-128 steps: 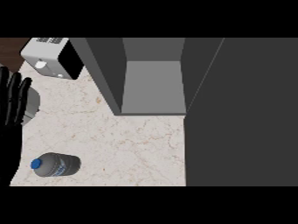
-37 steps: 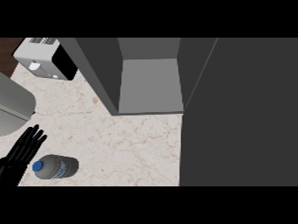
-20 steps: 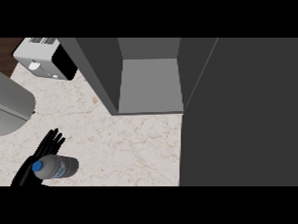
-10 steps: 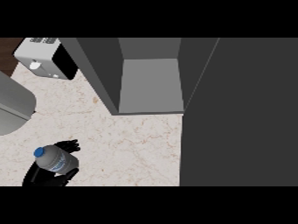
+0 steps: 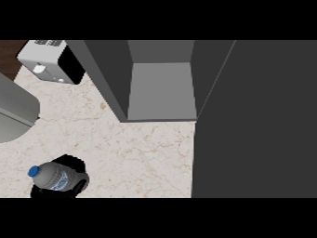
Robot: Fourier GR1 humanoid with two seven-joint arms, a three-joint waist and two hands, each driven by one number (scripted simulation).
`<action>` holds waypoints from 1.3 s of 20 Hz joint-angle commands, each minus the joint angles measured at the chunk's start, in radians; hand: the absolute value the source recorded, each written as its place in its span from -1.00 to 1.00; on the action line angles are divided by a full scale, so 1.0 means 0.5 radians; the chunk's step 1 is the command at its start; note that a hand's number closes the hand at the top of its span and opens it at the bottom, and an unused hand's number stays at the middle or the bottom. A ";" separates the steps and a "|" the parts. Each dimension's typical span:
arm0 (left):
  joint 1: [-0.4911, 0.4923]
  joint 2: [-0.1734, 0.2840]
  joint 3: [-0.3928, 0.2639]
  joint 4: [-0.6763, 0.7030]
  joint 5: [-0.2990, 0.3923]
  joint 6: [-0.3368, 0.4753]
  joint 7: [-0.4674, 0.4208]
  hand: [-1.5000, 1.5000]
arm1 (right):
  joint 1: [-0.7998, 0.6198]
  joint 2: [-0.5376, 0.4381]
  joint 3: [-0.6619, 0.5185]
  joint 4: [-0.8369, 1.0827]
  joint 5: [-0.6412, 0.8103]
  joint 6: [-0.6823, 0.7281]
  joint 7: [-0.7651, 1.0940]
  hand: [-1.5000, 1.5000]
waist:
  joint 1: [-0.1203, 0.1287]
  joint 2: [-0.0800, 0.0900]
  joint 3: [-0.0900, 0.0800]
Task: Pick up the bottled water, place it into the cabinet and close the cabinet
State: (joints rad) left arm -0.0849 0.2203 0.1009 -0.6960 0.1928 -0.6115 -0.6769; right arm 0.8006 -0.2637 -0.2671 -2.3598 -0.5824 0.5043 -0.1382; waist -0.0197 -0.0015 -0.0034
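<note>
The bottled water point(image 5: 58, 178), clear with a blue cap, shows at the lower left of the head view with its cap pointing up towards me. My left hand point(image 5: 76, 166) is curled round it from behind and below, mostly hidden by the bottle. A large grey object crosses the left edge. The cabinet point(image 5: 161, 88) stands open at the top centre, its grey shelf bare. Its dark door point(image 5: 264, 121) fills the right side, swung out towards me. My right hand does not show.
A white and black toaster point(image 5: 51, 60) stands at the back left, beside the cabinet's left wall. The marble counter point(image 5: 133, 153) stretches between the bottle and the cabinet. The open door blocks the counter's right side.
My left hand came down from beside the bottle and curled round it. The bottle shifted slightly in the last half second.
</note>
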 commanded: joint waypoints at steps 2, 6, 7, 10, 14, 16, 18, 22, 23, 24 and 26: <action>-0.076 0.064 0.107 0.006 0.119 -0.165 -0.186 1.00 | 0.125 -0.051 -0.096 -0.372 -0.252 -0.080 0.157 -1.00 | 0.005 0.002 0.000; -0.163 -0.017 0.291 0.087 0.208 0.264 -0.206 1.00 | 0.176 -0.023 -0.104 -0.362 -0.215 -0.006 0.044 -1.00 | -0.023 0.000 -0.001; -0.198 -0.086 0.310 0.107 0.229 0.375 -0.162 1.00 | 0.199 -0.053 -0.138 -0.335 -0.280 0.019 0.045 -1.00 | -0.021 0.000 0.000; -0.229 -0.130 0.247 0.036 0.138 0.511 -0.240 1.00 | 0.095 -0.090 -0.152 -0.347 -0.316 -0.081 0.121 -1.00 | 0.014 0.003 0.003; -0.234 -0.157 0.193 -0.145 0.161 0.558 -0.036 1.00 | 0.234 -0.021 -0.179 -0.393 -0.304 -0.008 0.077 -1.00 | 0.008 -0.006 0.006; -0.299 -0.194 0.153 -0.217 0.157 0.587 0.054 1.00 | 0.266 0.027 -0.145 -0.359 -0.258 0.045 0.022 -1.00 | 0.004 -0.008 0.006; -0.223 -0.197 0.098 -0.394 0.118 0.630 0.077 1.00 | 0.194 -0.042 -0.197 -0.350 -0.358 -0.032 0.077 -1.00 | 0.030 -0.008 0.007; -0.269 -0.294 0.010 -0.649 0.135 0.745 0.367 1.00 | 0.189 -0.079 -0.209 -0.377 -0.329 -0.041 0.092 -1.00 | 0.033 -0.011 0.007; -0.242 -0.327 -0.013 -0.715 0.138 0.766 0.399 1.00 | 0.173 -0.080 -0.198 -0.386 -0.358 -0.079 0.119 -1.00 | 0.038 -0.009 0.007; -0.284 -0.432 -0.144 -0.755 0.146 0.916 0.405 1.00 | 0.134 -0.069 -0.179 -0.276 -0.286 -0.010 0.039 -1.00 | 0.027 -0.011 0.007; -0.219 -0.408 -0.087 -0.876 0.105 0.934 0.486 1.00 | 0.296 -0.048 -0.189 -0.468 -0.369 -0.028 0.101 -1.00 | 0.022 -0.014 0.006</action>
State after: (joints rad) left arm -0.2181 0.0509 0.0913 -1.0247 0.2561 -0.2057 -0.5050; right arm 0.8552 -0.3122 -0.3534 -2.3563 -0.6480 0.5268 -0.1656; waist -0.0069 -0.0061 -0.0004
